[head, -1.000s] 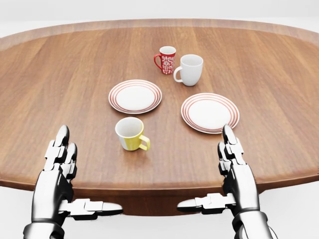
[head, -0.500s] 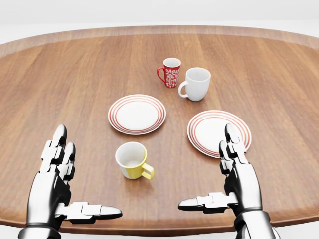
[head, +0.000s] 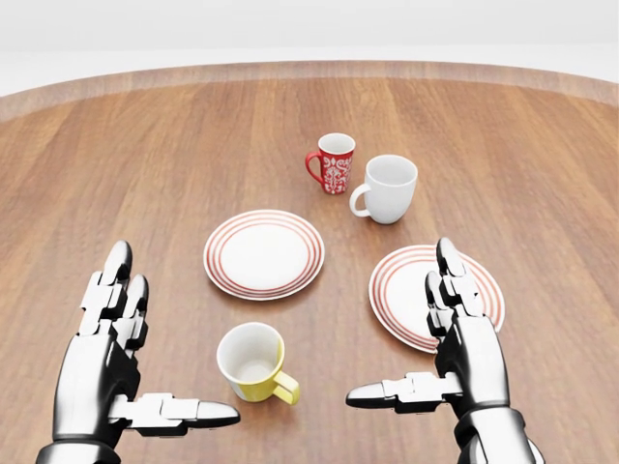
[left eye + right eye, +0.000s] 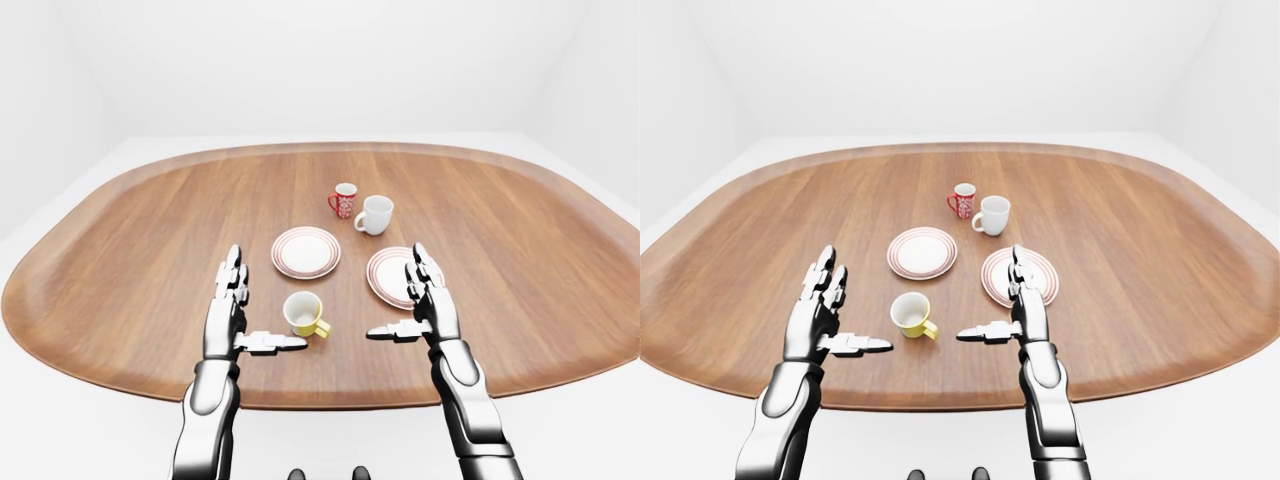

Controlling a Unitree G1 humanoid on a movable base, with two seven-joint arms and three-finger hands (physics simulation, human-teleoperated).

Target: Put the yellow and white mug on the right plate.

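In the left-eye view, the yellow and white mug point(image 4: 304, 314) stands upright on the wooden table point(image 4: 130, 250), between the two hands, with its handle turned to the view's right. The right plate point(image 4: 390, 277) lies just beyond the right hand point(image 4: 425, 305).

In the head view, the left hand point(image 3: 116, 362) and the right hand are both spread wide, fingers straight and thumbs pointing inward, and they hold nothing. The mug is near the bottom, closer to the left hand; the left plate point(image 3: 263, 254), a red mug point(image 3: 332, 162) and a white mug point(image 3: 387, 188) sit higher.

The right-eye view shows the same arrangement.

I judge the mug rigid, light, glazed and slippery, possibly breakable. Gripping around the body seems safest.
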